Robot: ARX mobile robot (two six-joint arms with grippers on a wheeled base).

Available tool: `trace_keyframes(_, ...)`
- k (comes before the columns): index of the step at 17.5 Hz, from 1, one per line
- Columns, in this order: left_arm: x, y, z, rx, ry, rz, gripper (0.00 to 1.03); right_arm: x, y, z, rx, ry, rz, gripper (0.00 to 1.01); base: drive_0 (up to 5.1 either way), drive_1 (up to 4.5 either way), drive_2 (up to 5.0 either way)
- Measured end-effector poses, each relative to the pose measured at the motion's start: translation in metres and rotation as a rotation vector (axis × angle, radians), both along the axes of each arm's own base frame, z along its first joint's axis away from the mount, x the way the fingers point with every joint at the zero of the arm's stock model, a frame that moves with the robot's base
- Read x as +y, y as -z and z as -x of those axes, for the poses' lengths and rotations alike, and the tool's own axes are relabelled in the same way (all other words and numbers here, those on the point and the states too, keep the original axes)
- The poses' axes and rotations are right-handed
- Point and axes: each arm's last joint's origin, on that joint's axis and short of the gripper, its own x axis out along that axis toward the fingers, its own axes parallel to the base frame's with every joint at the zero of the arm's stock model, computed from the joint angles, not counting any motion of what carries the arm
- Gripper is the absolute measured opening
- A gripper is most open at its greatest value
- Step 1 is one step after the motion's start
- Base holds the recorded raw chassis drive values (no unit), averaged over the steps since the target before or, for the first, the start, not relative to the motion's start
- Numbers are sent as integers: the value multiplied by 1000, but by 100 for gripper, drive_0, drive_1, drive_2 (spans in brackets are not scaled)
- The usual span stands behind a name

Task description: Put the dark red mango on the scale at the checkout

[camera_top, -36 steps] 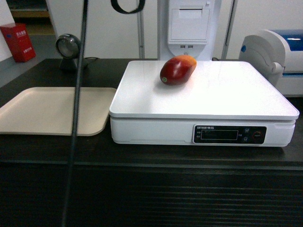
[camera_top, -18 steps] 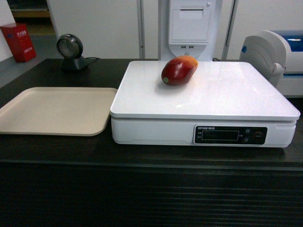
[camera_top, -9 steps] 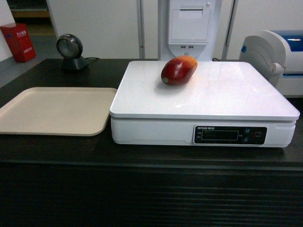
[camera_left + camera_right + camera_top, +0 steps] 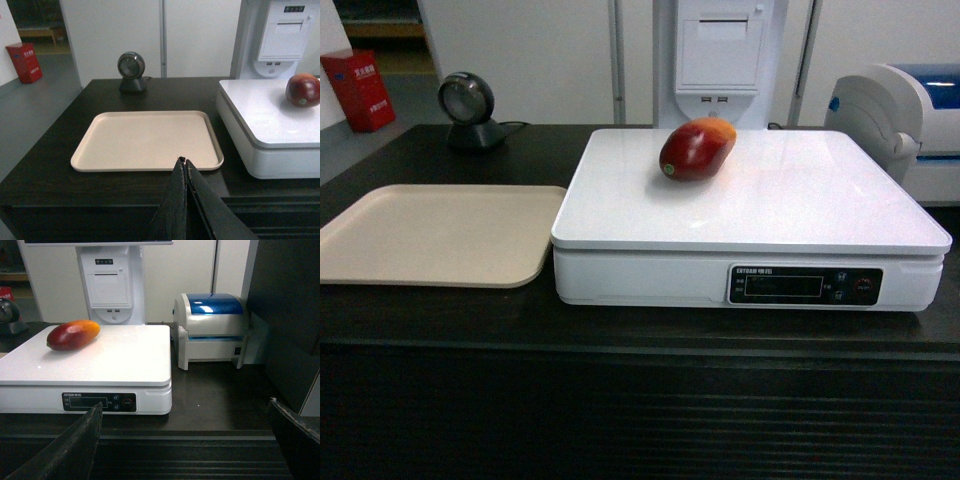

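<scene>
The dark checkout (image 4: 440, 315) counter holds a flat beige tray (image 4: 435, 235), a big white scale (image 4: 750, 215), a round black scanner (image 4: 467, 105) and a white-and-blue printer (image 4: 905, 120).

White wall panels (image 4: 540, 55) back a grey floor (image 4: 30, 120) and red box (image 4: 358, 90).

The flat top of the scale (image 4: 750, 190) is occupied only by the dark red mango (image 4: 697, 148), which lies near its far edge; the rest of the platform is left open from the front and from both sides. Behind the scale, the way is closed by a white printer column (image 4: 720, 55). On the right, a white and blue machine (image 4: 212, 327) is placed just beside the scale. On the left, a beige tray (image 4: 147, 140) lies low on the checkout (image 4: 620, 330), and a round scanner (image 4: 132, 71) stands behind it.
</scene>
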Motion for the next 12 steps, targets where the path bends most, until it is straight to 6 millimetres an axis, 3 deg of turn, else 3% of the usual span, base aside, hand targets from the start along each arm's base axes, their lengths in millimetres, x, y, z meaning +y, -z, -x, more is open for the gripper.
trace_keyframes(12, 0, -4, 22, -24, 0, 0, 2, 0, 0, 0, 0, 0, 0, 98, 0, 0, 0)
